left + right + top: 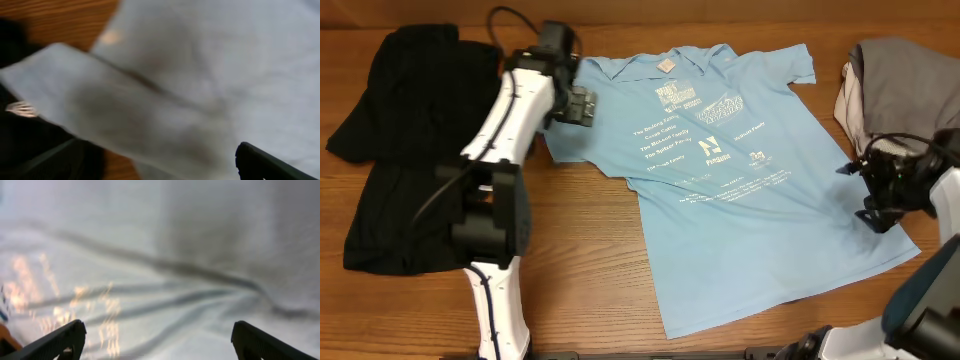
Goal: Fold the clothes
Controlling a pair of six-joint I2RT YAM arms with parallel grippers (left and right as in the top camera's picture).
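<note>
The light blue T-shirt (pixel 730 190) lies spread flat on the wooden table, white printed text facing up and collar at the far side. My left gripper (pixel 582 105) hovers at the shirt's left sleeve. Its wrist view is blurred and shows pale fabric (pixel 210 75) close below the jaws (pixel 155 157), which look open with nothing between them. My right gripper (pixel 876 198) is over the shirt's right edge near the hem. In the right wrist view its fingers (pixel 157 330) are wide apart above wrinkled fabric (pixel 165 255) and hold nothing.
A black shirt (pixel 395 160) lies crumpled at the left of the table, under the left arm. Grey and beige folded garments (pixel 905 85) sit at the far right corner, just behind the right gripper. Bare wood (pixel 580 270) shows in front of the shirt.
</note>
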